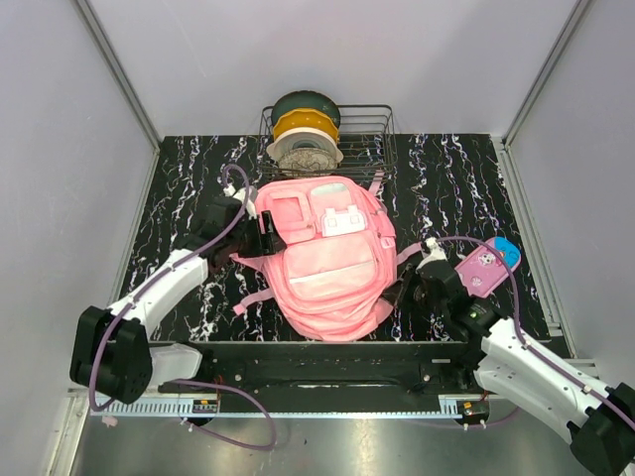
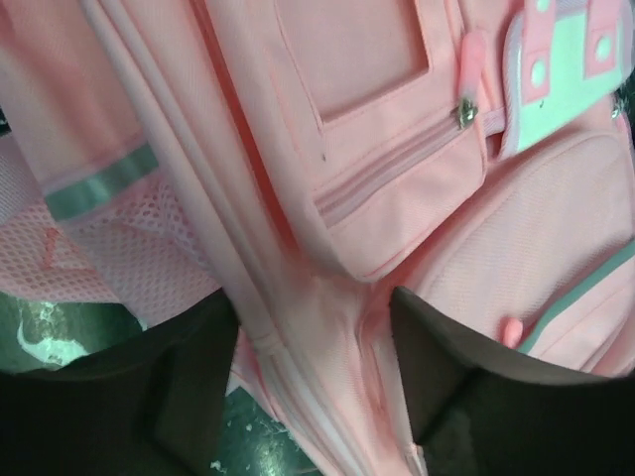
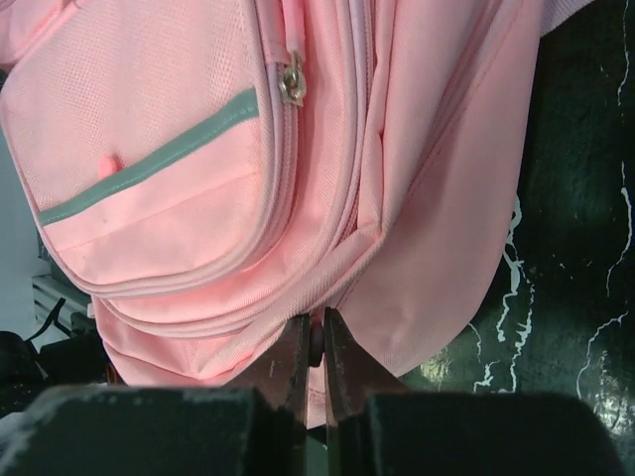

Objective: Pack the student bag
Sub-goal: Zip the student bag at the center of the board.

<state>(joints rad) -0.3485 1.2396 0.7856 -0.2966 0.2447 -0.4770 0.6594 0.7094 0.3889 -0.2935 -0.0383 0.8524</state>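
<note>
The student bag (image 1: 327, 263), a big soft pink backpack, lies front up in the middle of the black marbled table. My left gripper (image 1: 266, 236) is at its upper left edge. In the left wrist view its jaws (image 2: 313, 332) stand partly apart, with a creased fold of the bag (image 2: 377, 188) along a zip seam loose between both fingers. My right gripper (image 1: 407, 291) is at the bag's lower right side. In the right wrist view it (image 3: 316, 335) is shut on the bag's (image 3: 198, 149) side seam.
A small pink pencil case (image 1: 481, 270) with a blue end lies right of the bag, beside my right arm. A wire rack (image 1: 382, 124) holding dishes (image 1: 306, 134) stands at the back, just behind the bag. Grey walls close the table on three sides.
</note>
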